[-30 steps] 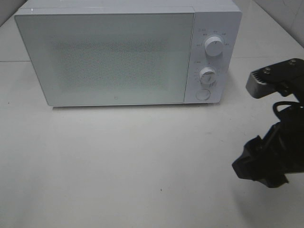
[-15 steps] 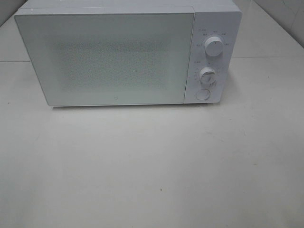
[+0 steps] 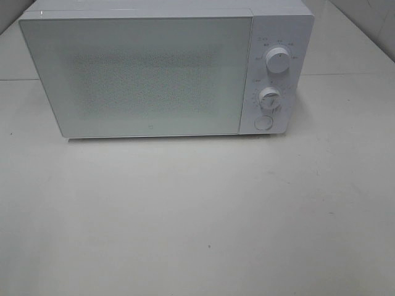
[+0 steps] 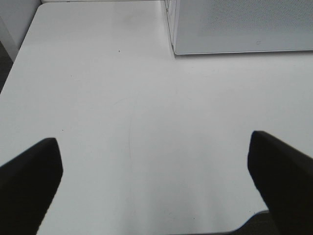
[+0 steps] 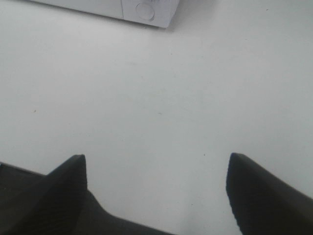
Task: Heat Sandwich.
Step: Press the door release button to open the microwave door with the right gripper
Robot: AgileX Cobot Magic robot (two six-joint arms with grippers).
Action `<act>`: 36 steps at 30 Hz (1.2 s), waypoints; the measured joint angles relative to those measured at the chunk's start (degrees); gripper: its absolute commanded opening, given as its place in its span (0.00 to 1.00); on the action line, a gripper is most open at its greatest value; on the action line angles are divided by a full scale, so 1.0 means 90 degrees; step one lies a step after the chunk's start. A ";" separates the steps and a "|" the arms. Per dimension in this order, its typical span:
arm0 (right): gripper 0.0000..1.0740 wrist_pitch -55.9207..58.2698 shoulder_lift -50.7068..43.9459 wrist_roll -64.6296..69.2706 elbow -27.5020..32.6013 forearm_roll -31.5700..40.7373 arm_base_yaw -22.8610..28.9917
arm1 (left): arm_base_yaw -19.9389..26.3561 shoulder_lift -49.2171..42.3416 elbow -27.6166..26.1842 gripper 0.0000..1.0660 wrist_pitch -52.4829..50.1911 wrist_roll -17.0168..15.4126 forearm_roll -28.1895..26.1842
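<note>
A white microwave (image 3: 160,71) stands at the back of the table with its door shut; its lower front also shows as the microwave (image 4: 242,27) and the microwave (image 5: 122,7) in the wrist views. The sandwich is out of view. Neither arm appears in the exterior high view. My left gripper (image 4: 154,171) is open over bare table in front of the microwave's left corner, nothing between its fingers. My right gripper (image 5: 155,183) is open too, over bare table in front of the control panel, empty.
The control panel carries two round knobs (image 3: 277,60) and a round button (image 3: 263,123). The white table (image 3: 197,216) stretches in front of the microwave. Its left edge (image 4: 19,54) and front edge show in the left wrist view.
The right arm, visible at the right edge of the exterior high view one second ago, has withdrawn out of that view. The microwave has not moved.
</note>
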 measured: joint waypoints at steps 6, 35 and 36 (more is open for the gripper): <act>0.71 -0.0083 -0.0694 -0.0025 0.0255 0.0000 -0.0656 | 0.0000 0.0000 0.0000 0.92 0.0000 0.0000 0.0000; 0.70 -0.0280 -0.1407 -0.0108 0.0452 -0.0006 -0.1566 | 0.0000 0.0000 0.0000 0.92 0.0000 0.0000 0.0000; 0.70 -0.0280 -0.1407 -0.0108 0.0452 -0.0006 -0.1566 | 0.0000 0.0000 0.0000 0.92 0.0000 0.0000 0.0000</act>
